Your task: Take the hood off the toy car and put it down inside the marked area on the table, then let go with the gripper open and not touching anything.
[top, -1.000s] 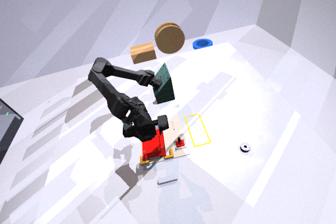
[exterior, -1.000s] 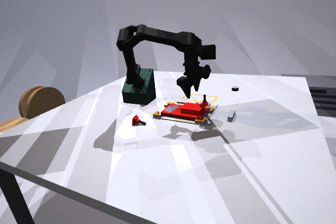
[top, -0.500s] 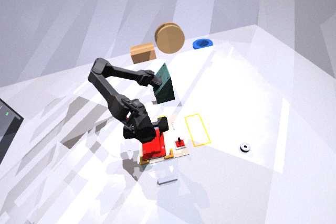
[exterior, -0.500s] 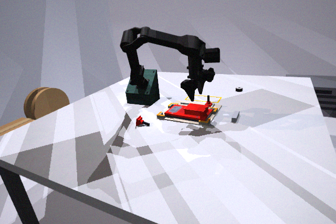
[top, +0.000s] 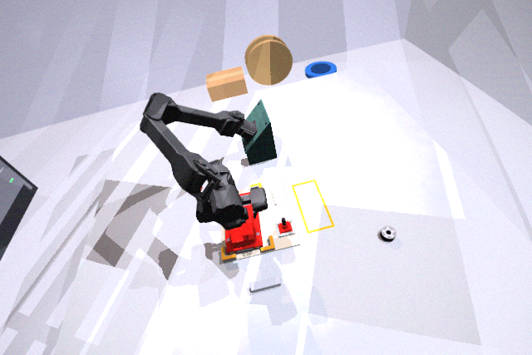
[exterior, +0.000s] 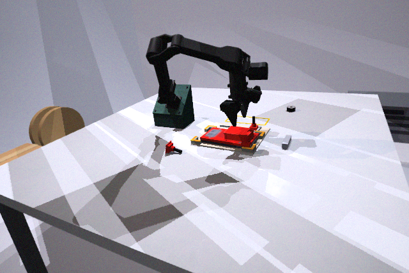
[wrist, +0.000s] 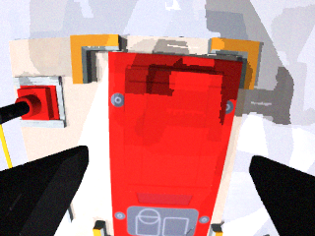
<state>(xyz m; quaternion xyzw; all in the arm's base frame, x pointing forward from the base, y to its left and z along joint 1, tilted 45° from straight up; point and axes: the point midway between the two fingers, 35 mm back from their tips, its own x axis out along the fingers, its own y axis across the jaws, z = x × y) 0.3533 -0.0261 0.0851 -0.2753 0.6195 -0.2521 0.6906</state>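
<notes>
The red toy car (top: 241, 237) (exterior: 231, 136) (wrist: 171, 151) lies flat on a beige board (top: 288, 240) (wrist: 46, 147) between orange corner brackets. Its wide red top plate fills the middle of the wrist view, with a grey window panel (wrist: 160, 223) at the near end. My gripper (exterior: 238, 117) (wrist: 171, 159) is open and empty. It hangs a little above the car, fingers pointing down, one to each side of the plate, touching nothing. In the top view the wrist hides the fingers. The marked area (top: 300, 208) (exterior: 261, 117) is a yellow outline on the table beside the board.
A red clamp with a black lever (top: 283, 226) (exterior: 254, 125) (wrist: 35, 106) stands on the board. A second red clamp (exterior: 171, 148), a grey block (top: 264, 286) (exterior: 286, 141) and a black ring (top: 387, 233) (exterior: 290, 108) lie around. The green arm base (top: 262, 145) stands behind.
</notes>
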